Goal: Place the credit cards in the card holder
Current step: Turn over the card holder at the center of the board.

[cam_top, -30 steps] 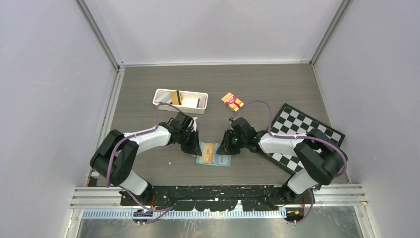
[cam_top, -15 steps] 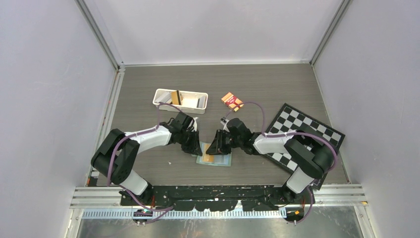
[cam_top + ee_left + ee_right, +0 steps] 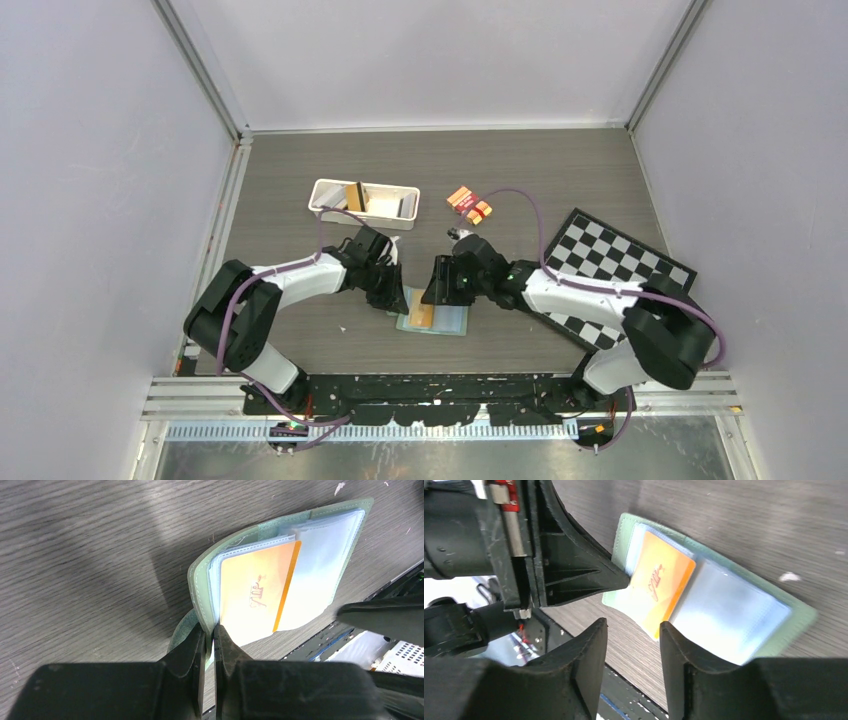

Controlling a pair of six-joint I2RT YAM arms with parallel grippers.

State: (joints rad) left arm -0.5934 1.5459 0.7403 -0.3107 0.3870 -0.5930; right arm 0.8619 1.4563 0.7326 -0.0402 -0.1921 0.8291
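Observation:
The sage-green card holder (image 3: 450, 324) lies open near the table's front edge, its clear pockets facing up. A gold credit card (image 3: 422, 316) rests on its left half, partly in a pocket (image 3: 257, 595). My left gripper (image 3: 211, 630) is shut on the card holder's (image 3: 200, 580) green left edge. My right gripper (image 3: 633, 630) hovers open just over the card's (image 3: 659, 582) near corner with nothing between its fingers. More credit cards stand in the white tray: a gold one (image 3: 353, 194) and a dark one (image 3: 408, 207).
The white tray (image 3: 330, 186) sits behind the left arm. An orange-and-red banded packet (image 3: 468, 203) lies behind the right gripper. A black-and-white chessboard (image 3: 610, 262) lies under the right arm. The metal rail (image 3: 440, 385) runs in front of the card holder's front edge.
My right gripper has risen over the card holder and its jaws have opened wider. The left gripper has kept its hold on the holder's edge.

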